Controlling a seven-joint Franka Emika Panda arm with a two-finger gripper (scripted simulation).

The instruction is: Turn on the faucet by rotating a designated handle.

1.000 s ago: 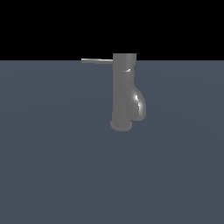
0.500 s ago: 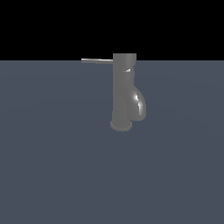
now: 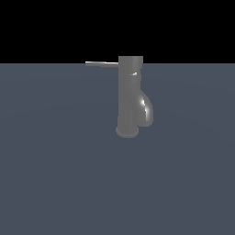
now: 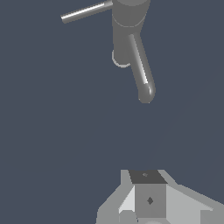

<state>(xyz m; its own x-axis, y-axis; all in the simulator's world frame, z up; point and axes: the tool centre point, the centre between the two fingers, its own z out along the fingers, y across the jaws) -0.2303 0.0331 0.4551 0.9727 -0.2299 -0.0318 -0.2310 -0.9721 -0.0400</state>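
Note:
The faucet (image 3: 130,96) is a glossy dark grey upright cylinder on a round base flange, with a curved spout (image 3: 146,110) bulging toward the exterior view's right. Its handle (image 3: 102,63), a thin flat grey bar, sticks out level from the top cap toward the exterior view's left. The wrist view looks down on the faucet (image 4: 127,22), the handle (image 4: 85,12) and the spout (image 4: 142,70). My gripper (image 4: 146,176) appears only in the wrist view, well away from the faucet and touching nothing. Its fingers read as one closed block with no gap.
A plain blue-grey floor (image 3: 55,160) surrounds the faucet on all sides, under a black background. No arm shows in the exterior view.

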